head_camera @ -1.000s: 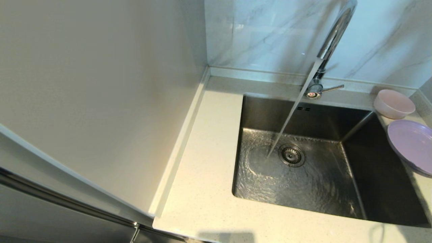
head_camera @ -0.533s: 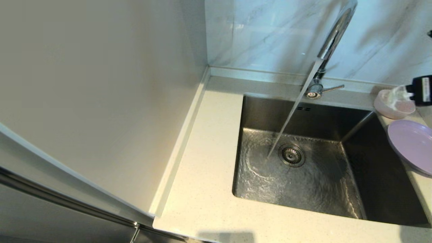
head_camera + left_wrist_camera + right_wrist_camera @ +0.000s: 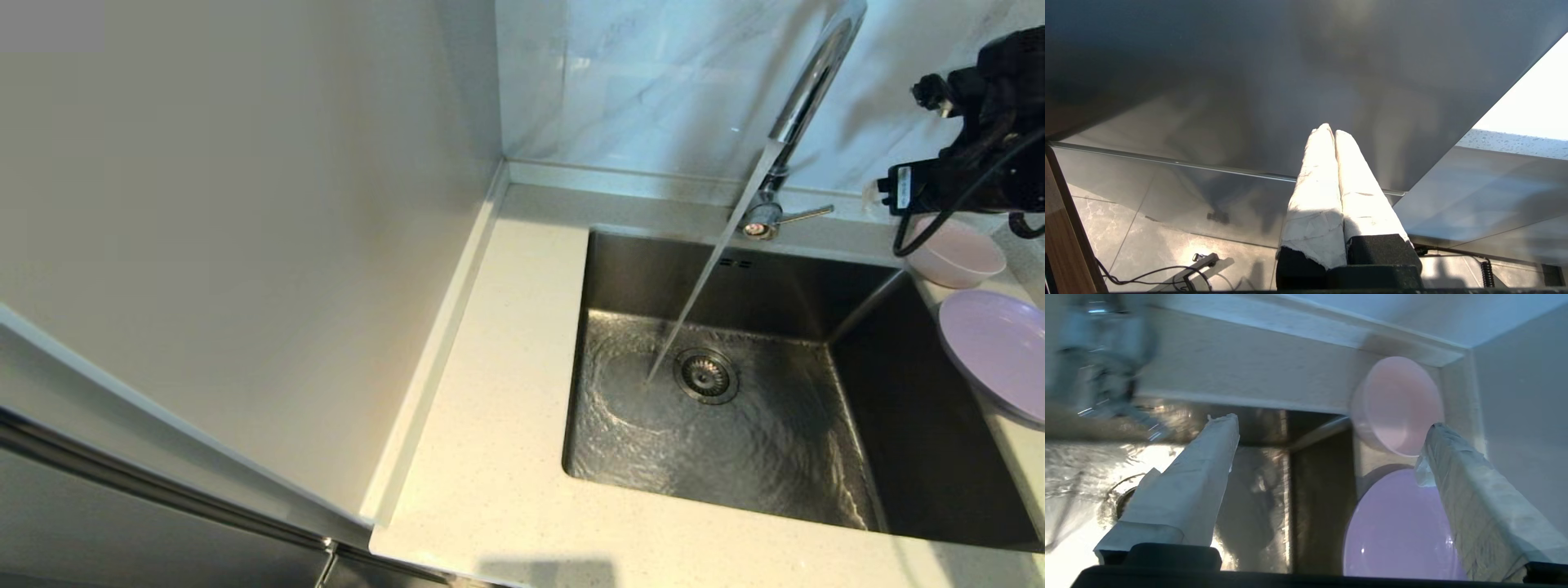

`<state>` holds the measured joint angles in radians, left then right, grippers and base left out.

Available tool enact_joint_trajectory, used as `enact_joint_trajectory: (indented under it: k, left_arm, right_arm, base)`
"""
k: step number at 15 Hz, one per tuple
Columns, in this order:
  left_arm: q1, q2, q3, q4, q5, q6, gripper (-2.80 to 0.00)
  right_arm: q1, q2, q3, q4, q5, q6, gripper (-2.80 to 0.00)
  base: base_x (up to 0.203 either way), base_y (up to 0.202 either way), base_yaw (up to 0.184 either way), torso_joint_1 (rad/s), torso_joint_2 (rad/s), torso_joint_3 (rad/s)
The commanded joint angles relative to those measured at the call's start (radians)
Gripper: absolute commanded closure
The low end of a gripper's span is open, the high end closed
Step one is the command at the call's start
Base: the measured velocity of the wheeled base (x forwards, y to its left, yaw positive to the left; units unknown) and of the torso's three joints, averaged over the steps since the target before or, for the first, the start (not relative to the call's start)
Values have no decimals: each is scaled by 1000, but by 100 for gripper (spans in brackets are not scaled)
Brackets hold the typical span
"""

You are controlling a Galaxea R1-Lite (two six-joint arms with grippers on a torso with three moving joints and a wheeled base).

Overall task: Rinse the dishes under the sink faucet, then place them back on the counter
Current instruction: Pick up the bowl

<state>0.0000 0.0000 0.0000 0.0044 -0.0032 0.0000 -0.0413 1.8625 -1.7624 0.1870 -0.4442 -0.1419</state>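
Now right gripper [image 3: 1327,433] spread wide above pink bowl [image 3: 1398,404] (faucet [image 3: 804,90] running); left gripper [image 3: 1329,132] pressed closed

No readable text anywhere (small white label [image 3: 904,187] on right arm, print too small to make out)
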Motion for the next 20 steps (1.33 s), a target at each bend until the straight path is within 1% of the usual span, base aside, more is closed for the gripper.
enact_joint_trajectory:
  k: [1, 4, 5, 7, 10, 11, 13, 16, 17, 20]
  left_arm:
    - [0, 0, 0, 0, 0, 0, 0]
    - [0, 0, 0, 0, -1, 0, 0]
    - [0, 0, 0, 0, 0, 0, 0]
    - [0, 0, 0, 0, 0, 0, 0]
    - [0, 0, 0, 0, 0, 0, 0]
    - [0, 0, 0, 0, 0, 0, 0]
    - [0, 0, 0, 0, 0, 0, 0]
    - [0, 0, 0, 0, 0, 0, 0]
    - [0, 0, 0, 0, -1, 0, 0]
    - [0, 0, 0, 0, 0, 0, 0]
  right_arm:
    - [-8, 78, -43, 1, -34, 1, -280]
    - [-28, 133, -76, -1, -153, 2, -280]
    - [-29, 146, -77, -1, -179, 4, -280]
    - [-32, 168, -78, -4, -195, 4, -280]
    - [-32, 219, -83, -73, -252, 0, -280]
    - [-33, 241, -113, -78, -258, 1, -280]
    - [-42, 294, -185, -77, -295, 10, -280]
    - [-76, 331, -204, -83, -308, 16, -280]
    - [-80, 338, -205, -84, -309, 37, -280]
    - [-83, 360, -206, -83, -309, 157, -280]
  base:
    - [0, 0, 0, 0, 0, 0]
    - [0, 0, 0, 0, 0, 0]
    - [0, 0, 0, 0, 0, 0]
    - [0, 0, 0, 0, 0, 0]
    - [0, 0, 0, 0, 0, 0]
    - [0, 0, 0, 0, 0, 0]
    - [0, 0, 0, 0, 0, 0]
    - [0, 0, 0, 0, 0, 0]
    - [0, 0, 0, 0, 0, 0]
    - [0, 0, 0, 0, 0, 0]
